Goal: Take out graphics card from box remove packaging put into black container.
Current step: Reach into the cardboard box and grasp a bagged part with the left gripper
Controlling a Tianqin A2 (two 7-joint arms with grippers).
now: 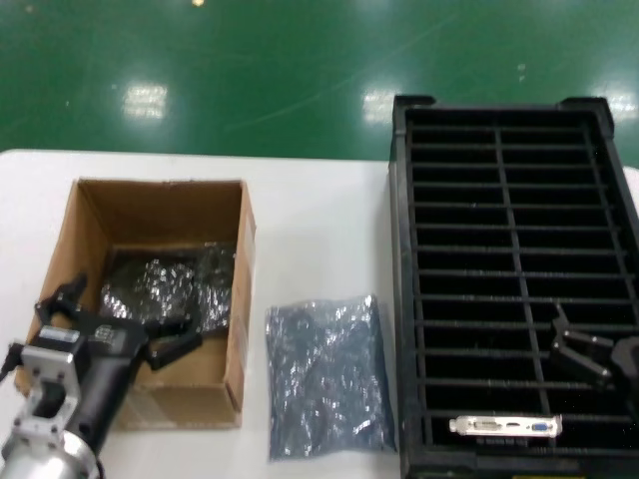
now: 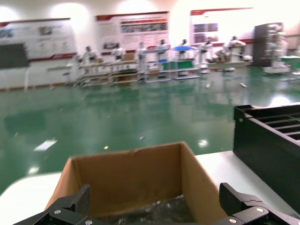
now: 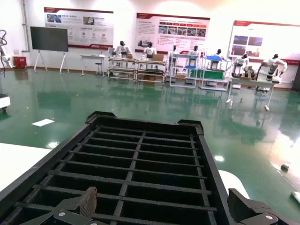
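At lower left of the head view, the left gripper (image 1: 112, 321) hangs over the near part of the box (image 1: 92, 215), fingers spread wide, holding nothing. Dark crinkly bags (image 1: 170, 284) lie inside. Centre bottom: empty packaging (image 1: 327, 377) flat on the table (image 1: 319, 225). Lower right: graphics card (image 1: 505, 426) slotted in the nearest row of the black container (image 1: 599, 115); right gripper (image 1: 584, 351) wide open just above it.

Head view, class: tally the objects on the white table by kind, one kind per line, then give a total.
Cardboard box: 1
Black container: 1
Graphics card, slotted in the container: 1
Plastic bags: at least 3 (empty packaging on the table; dark bags inside the box)
Total: at least 6
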